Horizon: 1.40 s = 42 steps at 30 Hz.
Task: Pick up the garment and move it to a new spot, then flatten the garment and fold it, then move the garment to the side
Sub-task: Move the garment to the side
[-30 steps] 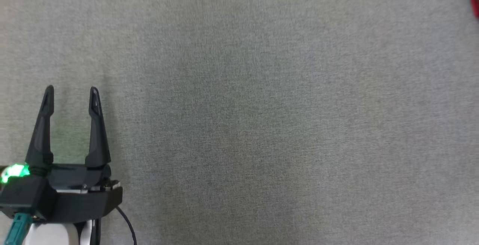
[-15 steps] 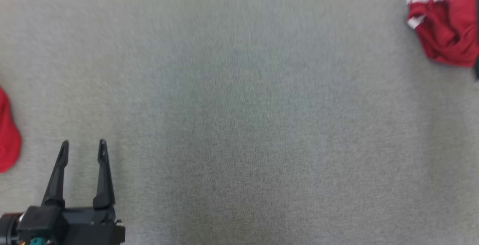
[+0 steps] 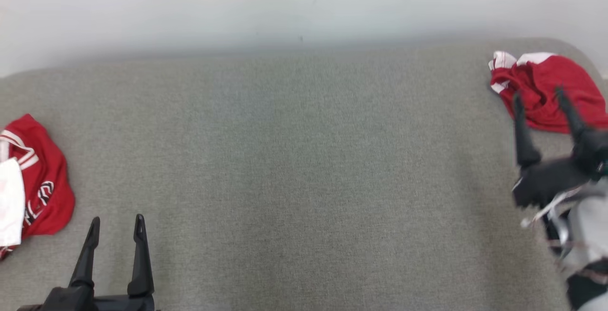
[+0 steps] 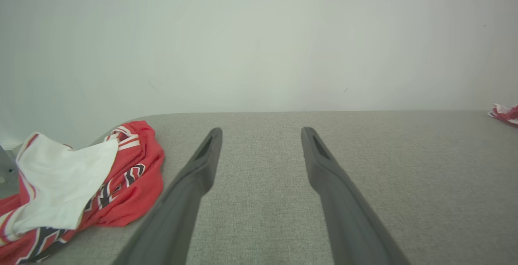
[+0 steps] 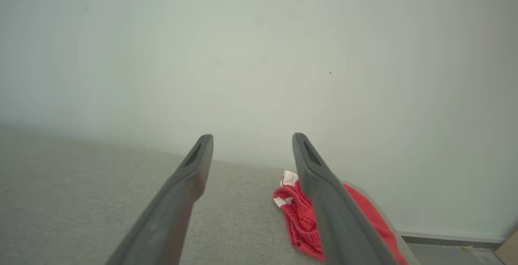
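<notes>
Right hand [image 3: 539, 93] now in our head view, cam tilted up; fingers wide, empty. Crumpled red garment [image 3: 541, 74] just beyond its tips, not gripped. Left hand [image 3: 117, 219] wide too, red-white jersey [image 3: 47, 178] off its left. We reckon pickup next.

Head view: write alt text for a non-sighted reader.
A grey padded surface before a pale wall holds a crumpled red-and-white garment at its far right corner and a second red garment at its left edge. The left gripper sits lower left, the blurred right gripper near the crumpled garment, both with jaws open and empty.
</notes>
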Available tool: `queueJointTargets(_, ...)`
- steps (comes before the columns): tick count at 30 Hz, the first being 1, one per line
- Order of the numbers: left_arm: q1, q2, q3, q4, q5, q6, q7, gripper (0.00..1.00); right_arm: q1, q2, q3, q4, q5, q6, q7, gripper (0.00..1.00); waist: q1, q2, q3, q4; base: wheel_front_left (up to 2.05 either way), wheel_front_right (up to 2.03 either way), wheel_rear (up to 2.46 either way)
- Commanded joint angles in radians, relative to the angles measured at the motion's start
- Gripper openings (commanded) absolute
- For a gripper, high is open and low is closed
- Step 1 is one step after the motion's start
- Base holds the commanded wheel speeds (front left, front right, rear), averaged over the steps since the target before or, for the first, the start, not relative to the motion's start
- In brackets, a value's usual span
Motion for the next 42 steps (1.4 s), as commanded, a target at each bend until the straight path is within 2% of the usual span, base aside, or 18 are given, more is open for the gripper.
queueJointTargets(1,0.019,-0.003,0.001,0.007,-0.004,0.002,-0.003,1.0,0.065,0.036,-0.018,-0.047,-0.019,-0.003,-0.004,1.0,0.0003,0.0003,-0.037,0.012,0.0,0.0,0.0)
queueJointTargets(8,0.044,-0.003,0.009,0.034,0.003,0.002,-0.003,1.0,0.271,0.151,-0.075,-0.228,-0.057,-0.003,-0.004,1.0,0.0003,0.0003,-0.088,0.01,0.0,0.0,0.0)
queueJointTargets(14,0.069,-0.003,0.008,0.058,0.005,0.002,-0.003,1.0,0.397,0.22,-0.089,-0.282,-0.054,-0.003,-0.003,1.0,0.0003,0.0003,-0.125,0.011,0.0,0.0,0.0)
queueJointTargets(19,0.076,0.003,0.002,0.072,0.013,0.002,-0.003,1.0,0.491,0.278,-0.141,-0.327,-0.075,-0.003,-0.003,1.0,0.0003,0.0003,-0.14,0.02,0.0,0.0,0.0)
queueJointTargets(29,0.088,0.002,0.012,0.081,0.024,0.002,-0.003,1.0,0.58,0.339,-0.113,-0.436,-0.087,-0.003,-0.003,1.0,0.0003,0.0003,-0.155,0.027,0.0,0.0,0.0)
queueJointTargets(42,0.095,0.002,0.019,0.086,0.029,0.002,-0.003,1.0,0.569,0.361,-0.061,-0.418,-0.075,-0.003,-0.003,1.0,0.0003,0.0003,-0.164,0.054,0.0,0.0,0.0)
